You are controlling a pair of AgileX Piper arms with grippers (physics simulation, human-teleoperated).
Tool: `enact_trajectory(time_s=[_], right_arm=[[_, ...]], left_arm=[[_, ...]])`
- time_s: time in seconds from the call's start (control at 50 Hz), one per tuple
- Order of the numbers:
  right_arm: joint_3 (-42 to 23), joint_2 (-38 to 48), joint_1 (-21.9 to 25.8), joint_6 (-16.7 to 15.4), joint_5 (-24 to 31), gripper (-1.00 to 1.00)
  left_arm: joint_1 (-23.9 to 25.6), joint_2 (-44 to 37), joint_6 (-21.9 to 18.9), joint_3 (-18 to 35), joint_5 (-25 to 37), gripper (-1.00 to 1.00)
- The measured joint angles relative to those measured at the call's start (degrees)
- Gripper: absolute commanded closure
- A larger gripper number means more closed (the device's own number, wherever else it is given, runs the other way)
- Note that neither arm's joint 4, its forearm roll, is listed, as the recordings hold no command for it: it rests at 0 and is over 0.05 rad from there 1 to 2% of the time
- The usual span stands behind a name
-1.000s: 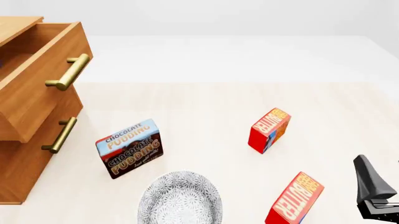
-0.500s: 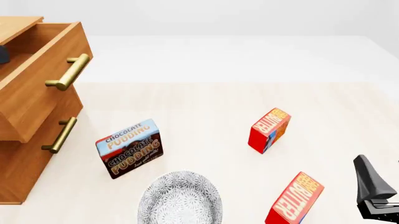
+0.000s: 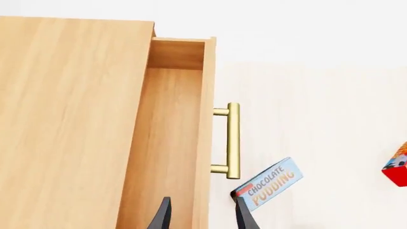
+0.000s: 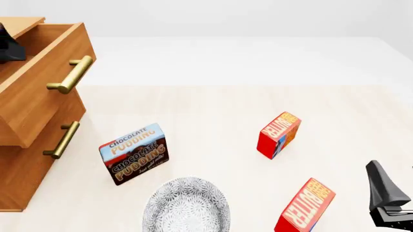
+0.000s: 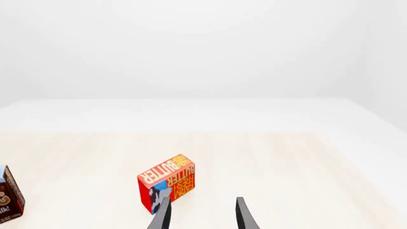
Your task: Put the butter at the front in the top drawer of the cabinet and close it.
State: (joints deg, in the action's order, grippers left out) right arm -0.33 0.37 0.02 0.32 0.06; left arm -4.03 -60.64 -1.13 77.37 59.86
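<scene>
Plainly, both spread-fingered, empty end effectors hold nothing; cartons read "BUTTER" [image 4: 305,206], and one box [image 4: 134,153] "CHOCOLATE PUDDING".

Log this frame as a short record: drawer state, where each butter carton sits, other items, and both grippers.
top drawer: pulled open, nothing seen inside
cabinet: at table's left
butter: on table, nearest the arms, beside right gripper, not held
second butter carton: farther back on table
pudding box: in front of cabinet
plate: near edge, centre
left gripper: open, above drawer's front panel
right gripper: open, holding nothing
</scene>
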Motion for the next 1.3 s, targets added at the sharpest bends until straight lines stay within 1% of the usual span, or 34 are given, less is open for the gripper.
enact_trajectory(time_s=[0.12, 0.24, 0.98, 1.1, 1.3], right_arm=[[0.00, 0.00, 0.00, 0.00, 0.00, -1.00], [0.00, 0.00, 0.00, 0.00, 0.00, -1.00], [0.00, 0.00, 0.00, 0.00, 0.00, -1.00], [0.00, 0.00, 0.00, 0.00, 0.00, -1.00], [0.00, 0.00, 0.00, 0.00, 0.00, -1.00]], left_arm=[[-0.08, -1.62, -0.15, 0.63, -0.09, -1.00], [-0.05, -2.81, 0.14, 0.16, -0.85, -1.00], [0.77, -5.11, 3.23, -6.85, -6.14, -1.00], [2.13, -5.41, 4.16, -7.41, -6.50, -1.00], [3.08, -5.76, 4.49, -7.73, -6.70, -1.00]])
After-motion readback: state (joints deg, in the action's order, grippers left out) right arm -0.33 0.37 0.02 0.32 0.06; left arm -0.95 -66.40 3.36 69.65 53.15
